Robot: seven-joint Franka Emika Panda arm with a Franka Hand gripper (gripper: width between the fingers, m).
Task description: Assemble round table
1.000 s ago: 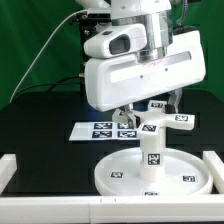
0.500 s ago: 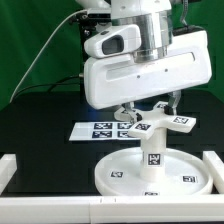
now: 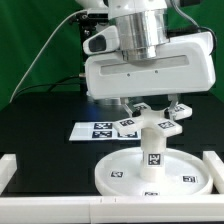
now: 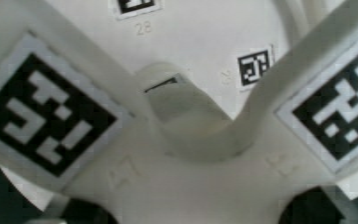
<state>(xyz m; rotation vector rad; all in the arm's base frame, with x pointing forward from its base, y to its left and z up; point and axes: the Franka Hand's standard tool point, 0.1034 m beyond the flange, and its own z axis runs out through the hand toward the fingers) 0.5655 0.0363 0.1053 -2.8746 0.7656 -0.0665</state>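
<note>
The large rimmed round disc lies flat on the black table. The short thick post stands upright at its centre. The four-armed cross piece sits on top of the post, its tagged arms spread out level. My gripper comes straight down over it, with a finger on either side, shut on the cross piece. In the wrist view the cross piece fills the picture, with two tagged arms slanting outward. The disc shows beyond it. My fingertips are only dark shapes at the picture's edge.
The marker board lies flat behind the disc, on the exterior view's left. A low white rail runs along the front. White side blocks stand at the exterior view's left and right. Cables hang at the back left.
My gripper has turned about its vertical axis and its body now faces more squarely. The cross piece has rotated with it on the post. Disc and post stay put.
</note>
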